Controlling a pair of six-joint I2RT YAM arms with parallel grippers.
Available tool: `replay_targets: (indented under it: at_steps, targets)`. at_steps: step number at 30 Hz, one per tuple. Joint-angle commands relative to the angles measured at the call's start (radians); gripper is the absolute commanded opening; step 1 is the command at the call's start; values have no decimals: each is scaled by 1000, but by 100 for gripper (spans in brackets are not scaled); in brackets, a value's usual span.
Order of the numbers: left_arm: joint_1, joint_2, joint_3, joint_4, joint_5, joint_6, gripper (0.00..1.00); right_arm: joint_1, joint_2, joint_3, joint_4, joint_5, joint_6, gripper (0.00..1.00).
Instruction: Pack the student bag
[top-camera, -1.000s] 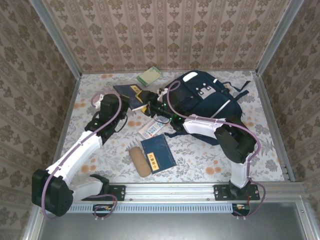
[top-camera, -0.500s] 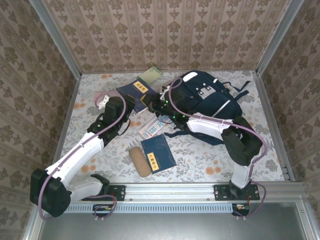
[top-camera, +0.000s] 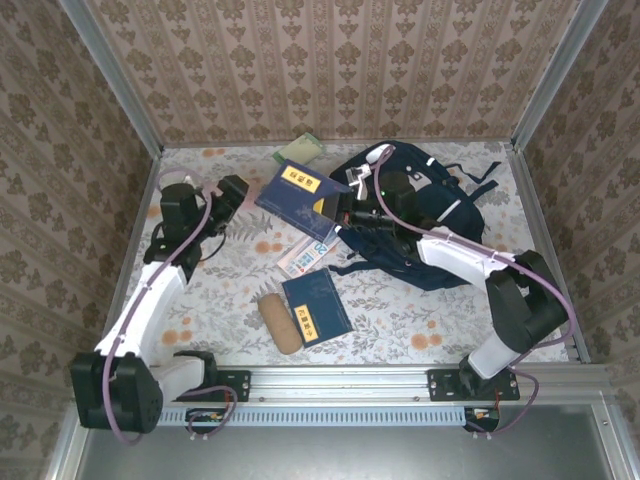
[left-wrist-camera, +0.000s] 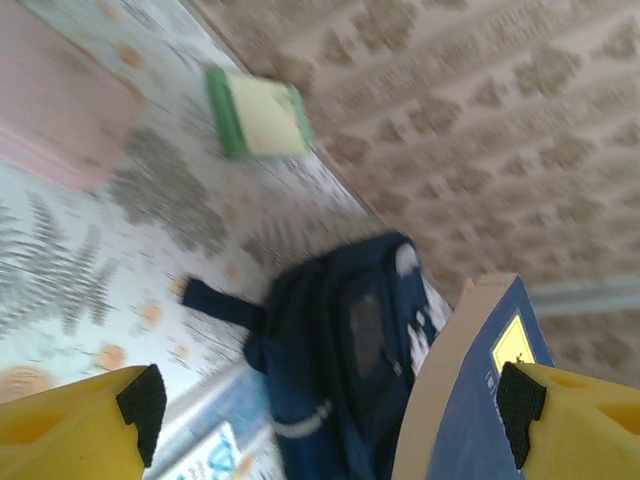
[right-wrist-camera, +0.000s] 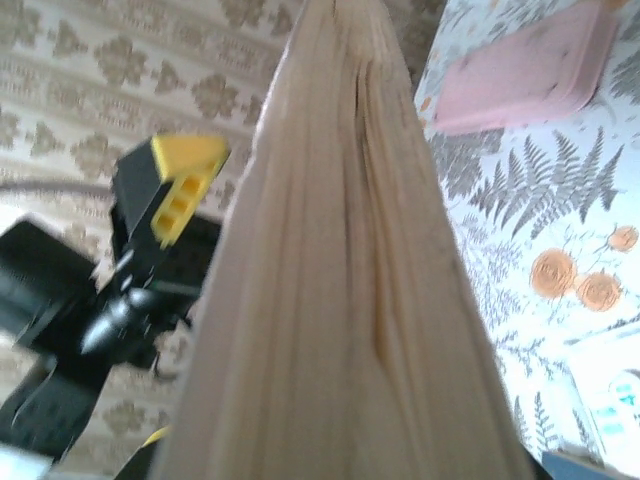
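Observation:
The student bag (top-camera: 430, 215) lies at the back right, navy with white stripes, and it also shows in the left wrist view (left-wrist-camera: 340, 340). My right gripper (top-camera: 342, 207) is shut on the right edge of a blue book with a yellow label (top-camera: 296, 192), held raised just left of the bag. That book's pale page edge (right-wrist-camera: 350, 300) fills the right wrist view and hides the fingers. My left gripper (top-camera: 236, 190) stands open to the left of the book, apart from it. Its yellow fingertips (left-wrist-camera: 75, 430) frame the bag, with the book (left-wrist-camera: 480, 400) at the right.
A second blue book (top-camera: 316, 307) and a tan pencil case (top-camera: 279, 322) lie near the front. A white and blue packet (top-camera: 308, 256) sits below the held book. A green notebook (top-camera: 300, 150) lies by the back wall. A pink case (left-wrist-camera: 55, 110) rests at the left.
My left gripper opened, let go of the blue book and drew back left. My right gripper closed on the book and carried it right toward the bag.

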Motion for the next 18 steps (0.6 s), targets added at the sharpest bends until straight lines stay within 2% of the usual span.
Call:
replay_targets:
  at_steps: [1, 4, 7, 13, 18]
  targets:
    - [-20, 32, -8, 193, 251, 1, 87, -8, -68, -10, -40, -120, -126, 0]
    - [-50, 47, -1, 233, 261, -5, 84, -8, -77, -23, -49, -130, -132, 0]
    - [-72, 63, -4, 260, 262, -21, 77, -9, -66, -47, 42, -138, -58, 0]
    - [-107, 135, -41, 453, 328, -142, 53, -20, -35, -60, 150, -119, 48, 0]
    - [-117, 138, -50, 471, 331, -140, 40, -38, -29, -66, 219, -107, 113, 0]
